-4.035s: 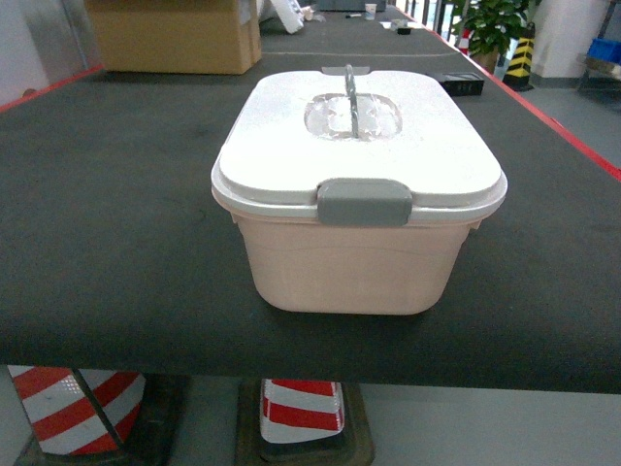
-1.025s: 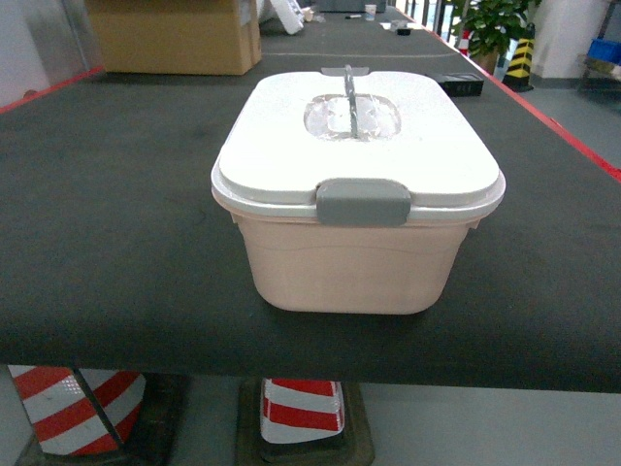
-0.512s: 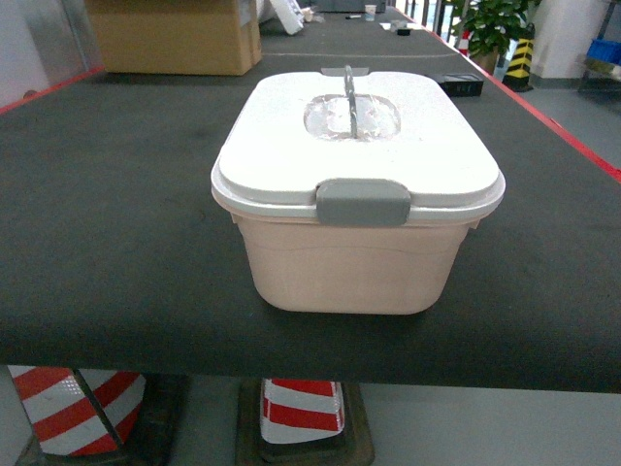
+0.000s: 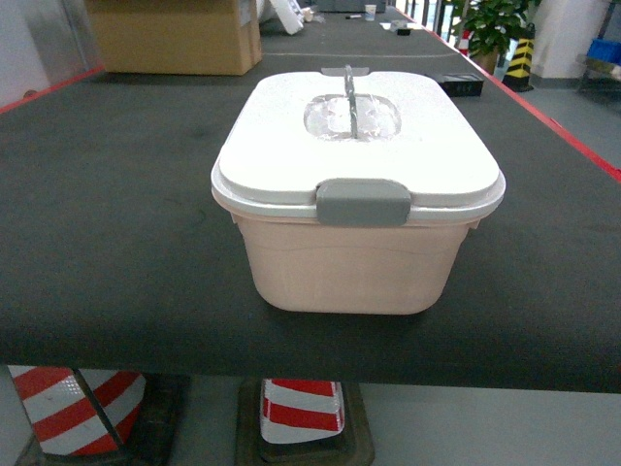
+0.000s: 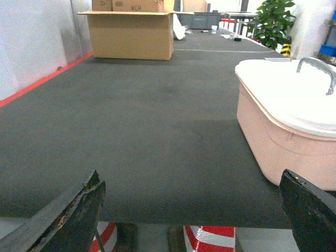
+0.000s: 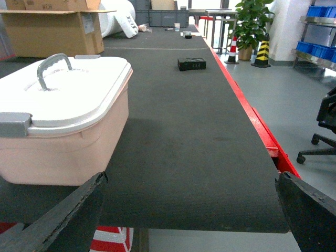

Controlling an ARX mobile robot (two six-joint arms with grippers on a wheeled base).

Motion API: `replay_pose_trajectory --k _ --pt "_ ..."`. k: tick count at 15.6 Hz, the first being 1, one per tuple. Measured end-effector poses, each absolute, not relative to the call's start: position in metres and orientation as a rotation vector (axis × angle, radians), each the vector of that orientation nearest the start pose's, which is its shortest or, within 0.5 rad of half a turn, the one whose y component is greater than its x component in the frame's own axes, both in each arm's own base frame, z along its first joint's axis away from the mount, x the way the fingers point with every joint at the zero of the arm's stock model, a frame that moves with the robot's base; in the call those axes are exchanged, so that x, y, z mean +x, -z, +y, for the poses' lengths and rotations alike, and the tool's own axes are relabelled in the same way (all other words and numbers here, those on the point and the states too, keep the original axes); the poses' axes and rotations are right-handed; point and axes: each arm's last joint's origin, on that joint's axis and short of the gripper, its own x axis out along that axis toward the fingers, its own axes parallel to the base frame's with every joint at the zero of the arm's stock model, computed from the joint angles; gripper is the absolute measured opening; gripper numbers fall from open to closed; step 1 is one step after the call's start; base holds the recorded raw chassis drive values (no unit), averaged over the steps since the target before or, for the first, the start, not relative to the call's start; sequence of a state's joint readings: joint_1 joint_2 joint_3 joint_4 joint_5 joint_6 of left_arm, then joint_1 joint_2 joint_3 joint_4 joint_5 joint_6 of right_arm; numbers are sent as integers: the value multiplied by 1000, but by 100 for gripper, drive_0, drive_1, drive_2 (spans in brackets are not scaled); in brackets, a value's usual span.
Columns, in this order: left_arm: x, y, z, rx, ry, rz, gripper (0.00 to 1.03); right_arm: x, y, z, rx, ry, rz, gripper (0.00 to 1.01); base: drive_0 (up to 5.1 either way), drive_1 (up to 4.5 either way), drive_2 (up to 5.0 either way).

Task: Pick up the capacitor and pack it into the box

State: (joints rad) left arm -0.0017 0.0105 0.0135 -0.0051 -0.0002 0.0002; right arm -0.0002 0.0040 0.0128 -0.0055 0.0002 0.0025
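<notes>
Far-left corner of tabletop (image 4: pixel 116 194): brown carton (image 4: pixel 173 37), flaps open in left wrist view. Dark mat surface, red strip along both side edges.

Left gripper (image 5: pixel 191 210): low at near edge, left of box; fingers (image 5: pixel 73 215) spread wide, nothing between them, no contact w/ box.

Centre, close to near edge: box (image 4: pixel 354 262), pale pink tub, upright. White lid (image 4: pixel 291 146) seated on rim; grey latch (image 4: pixel 364 201) down over front edge; grey handle (image 4: pixel 351 97) upright over clear recess in lid top.

Right gripper (image 6: pixel 189 210): low at near edge, right of box; fingers (image 6: pixel 310 210) wide apart, empty, clear of box.

Toward far-right edge: small black device (image 6: pixel 191 64). Off table, right: potted plant (image 6: pixel 252 21), blue bins (image 6: pixel 320 10), office chair (image 6: pixel 325 121). Under near edge: red-white striped cones (image 4: pixel 301 408). Capacitor: cannot tell where, not visible.
</notes>
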Motion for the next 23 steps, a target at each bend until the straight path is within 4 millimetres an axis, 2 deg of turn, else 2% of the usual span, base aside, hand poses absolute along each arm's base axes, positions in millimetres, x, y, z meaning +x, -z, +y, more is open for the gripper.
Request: replay_pose_trajectory --k 23 --pt "98 -167 0 1 2 2 98 97 -167 0 2 0 -3 98 0 0 0"
